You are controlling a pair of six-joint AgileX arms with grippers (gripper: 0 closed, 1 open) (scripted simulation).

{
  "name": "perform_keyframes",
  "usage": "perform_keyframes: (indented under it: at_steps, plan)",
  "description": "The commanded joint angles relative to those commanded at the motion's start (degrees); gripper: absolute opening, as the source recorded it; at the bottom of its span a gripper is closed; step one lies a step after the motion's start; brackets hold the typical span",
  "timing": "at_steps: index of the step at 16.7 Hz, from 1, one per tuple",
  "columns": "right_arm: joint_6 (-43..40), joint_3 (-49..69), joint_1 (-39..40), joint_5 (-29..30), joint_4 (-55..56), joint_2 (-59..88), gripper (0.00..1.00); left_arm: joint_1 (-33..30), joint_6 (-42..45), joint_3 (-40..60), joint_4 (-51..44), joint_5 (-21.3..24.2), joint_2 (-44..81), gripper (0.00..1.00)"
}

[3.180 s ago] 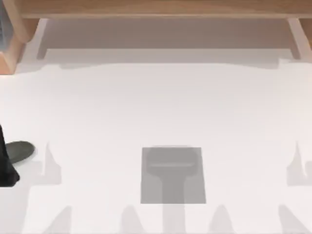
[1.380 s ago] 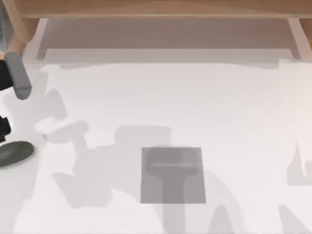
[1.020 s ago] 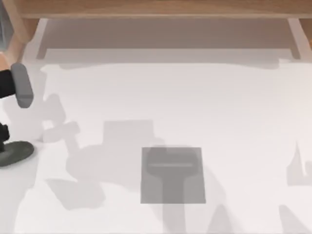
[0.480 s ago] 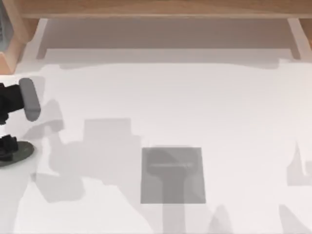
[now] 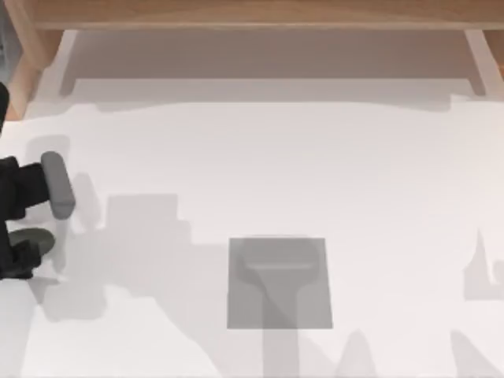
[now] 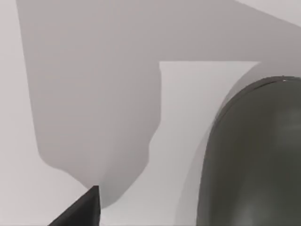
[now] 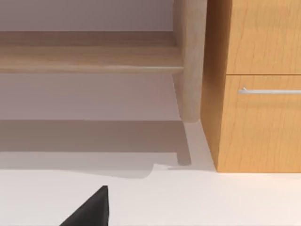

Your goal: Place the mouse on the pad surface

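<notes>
Mouse (image 5: pixel 35 239) sits at the table's far left edge, well apart from the pad (image 5: pixel 279 282). Your left gripper (image 5: pixel 17 256) is right over it; can't tell its grip state. Mouse looks smooth, rigid, probably slippery: pinch across its narrow sides, mid-body.

Left arm in at top view's left edge, wrist black, grey rounded bar (image 5: pixel 57 185) across its front. Left gripper (image 5: pixel 20 256) low at left edge, one dark fingertip (image 6: pixel 84 209) visible in left wrist view. Right arm parked; dark fingertip (image 7: pixel 91 209) visible in right wrist view.
</notes>
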Motion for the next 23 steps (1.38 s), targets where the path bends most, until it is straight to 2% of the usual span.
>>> perform_keyframes:
  at_steps: [2, 15, 23]
  plan:
    - [0.0, 0.0, 0.0, 0.0, 0.0, 0.0, 1.0, 0.0, 0.0, 0.0, 0.0, 0.0, 0.0, 1.0]
    - [0.0, 0.0, 0.0, 0.0, 0.0, 0.0, 1.0, 0.0, 0.0, 0.0, 0.0, 0.0, 0.0, 0.02]
    - [0.0, 0.0, 0.0, 0.0, 0.0, 0.0, 1.0, 0.0, 0.0, 0.0, 0.0, 0.0, 0.0, 0.0]
